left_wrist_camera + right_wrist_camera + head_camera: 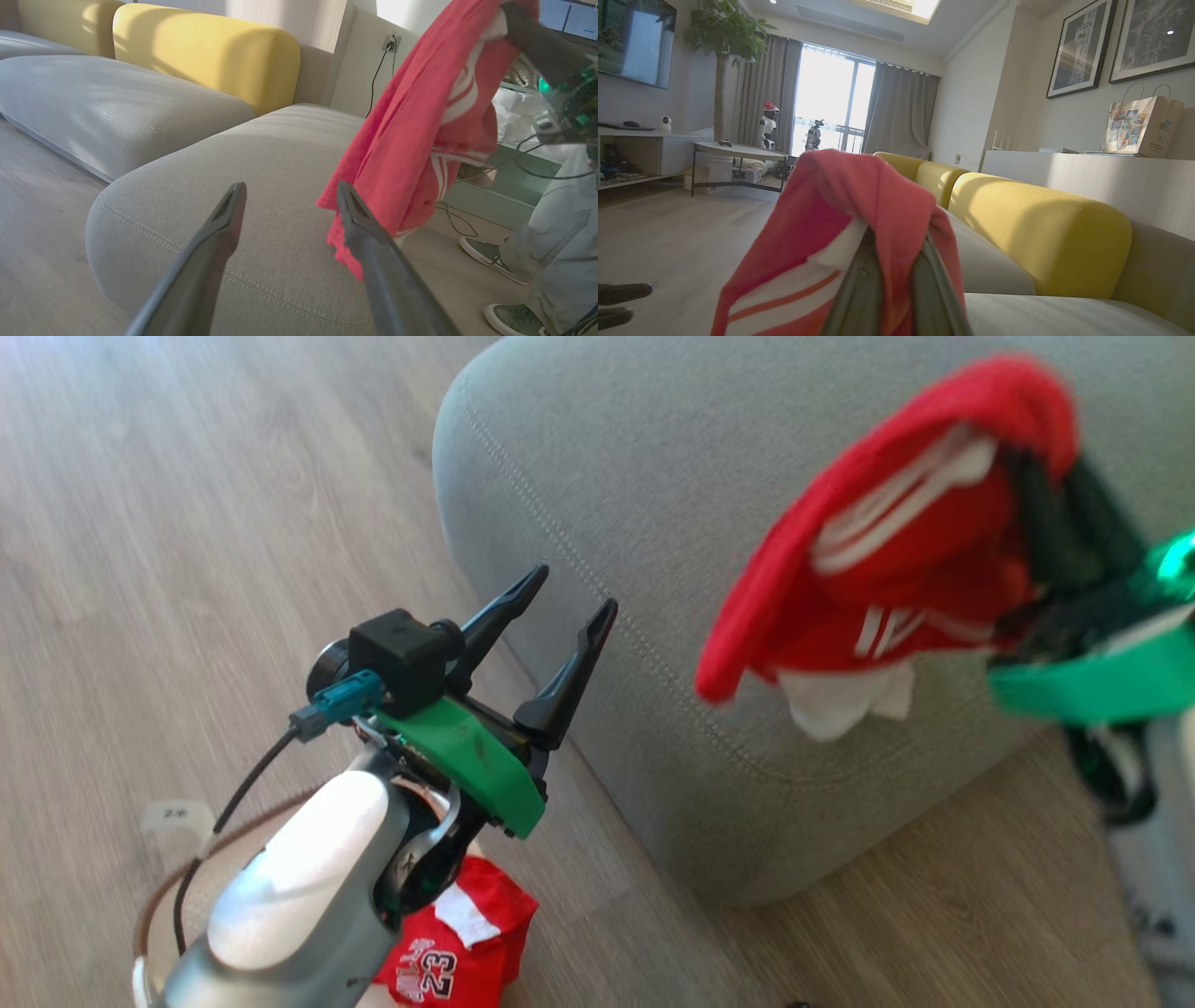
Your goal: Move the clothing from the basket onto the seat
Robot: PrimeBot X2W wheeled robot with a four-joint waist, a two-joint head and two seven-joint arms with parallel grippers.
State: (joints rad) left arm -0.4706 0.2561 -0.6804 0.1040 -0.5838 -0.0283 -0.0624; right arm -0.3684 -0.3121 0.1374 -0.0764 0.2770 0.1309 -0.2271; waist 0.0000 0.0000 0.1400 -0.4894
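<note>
Fabric is bunching over the right gripper (1053,485) at the upper right of the head view, where its two dark fingers are pinching together on a red garment (896,551) with white stripe trim. That garment is draping over the fingertips and hanging in the air in front of the grey seat (653,476), a white inner patch dangling from its lower edge; whether any fold is touching the cushion I cannot tell. The left gripper (577,590) is standing left of centre in the head view with its jaws spreading wide and holding nothing, its tips pointing at the seat's rounded, double-stitched corner. In the left wrist view those fingers are rising from the bottom edge with the cushion between them and the hanging garment just to the right. A second red garment (457,952), printed with a black "23", is lying at the bottom edge of the head view beneath the left forearm, next to the basket (142,924), whose brown rim is curving through the lower left corner; the arm is hiding how the two meet. A person's legs (556,252) in pale trousers and green shoes are standing at the lower right of the left wrist view, on the wooden floor (187,523).
</note>
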